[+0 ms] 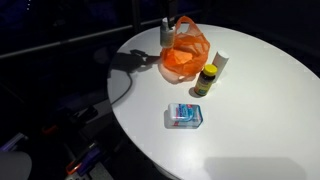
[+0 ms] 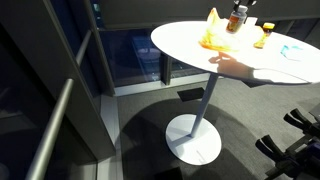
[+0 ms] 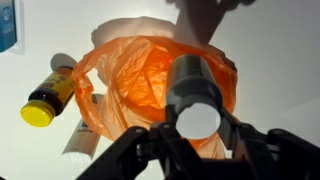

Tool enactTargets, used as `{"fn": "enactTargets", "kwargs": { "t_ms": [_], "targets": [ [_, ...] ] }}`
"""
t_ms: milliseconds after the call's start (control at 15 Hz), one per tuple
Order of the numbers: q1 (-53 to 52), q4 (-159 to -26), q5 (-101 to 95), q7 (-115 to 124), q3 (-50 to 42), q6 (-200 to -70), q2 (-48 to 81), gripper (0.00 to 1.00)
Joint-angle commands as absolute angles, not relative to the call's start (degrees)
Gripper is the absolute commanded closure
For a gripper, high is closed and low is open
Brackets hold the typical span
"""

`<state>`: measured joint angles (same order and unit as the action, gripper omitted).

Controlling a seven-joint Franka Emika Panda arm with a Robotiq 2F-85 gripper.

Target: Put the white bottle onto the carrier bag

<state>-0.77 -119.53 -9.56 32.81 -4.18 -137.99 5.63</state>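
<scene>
The orange carrier bag (image 3: 150,75) lies crumpled on the round white table (image 1: 250,110); it shows in both exterior views (image 1: 185,58) (image 2: 213,36). My gripper (image 3: 197,125) is shut on the white bottle (image 3: 195,95), a greyish-white cylinder with its pale round end facing the wrist camera. The bottle hangs right over the bag's back part. I cannot tell whether it touches the plastic. In both exterior views the gripper (image 1: 166,32) (image 2: 238,16) stands at the bag's back edge.
A dark bottle with a yellow lid (image 3: 50,95) (image 1: 206,78) and a white tube-shaped object (image 3: 75,145) (image 1: 222,62) are beside the bag. A blue box (image 1: 185,115) (image 2: 293,50) lies nearer the table's front. The table edge runs just behind the bag.
</scene>
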Motion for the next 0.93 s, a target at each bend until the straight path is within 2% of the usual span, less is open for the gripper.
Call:
{"fn": "enactTargets", "kwargs": {
  "t_ms": [0, 800, 867],
  "targets": [
    [0.5, -117.0, -11.0, 34.3, -5.3, -136.1, 6.9, 0.81],
    [0.1, -118.0, -10.6, 34.5, -6.7, -136.4, 11.5, 0.81],
    [0.1, -118.1, -10.4, 34.1, -6.7, -136.1, 11.2, 0.63]
  ]
}}
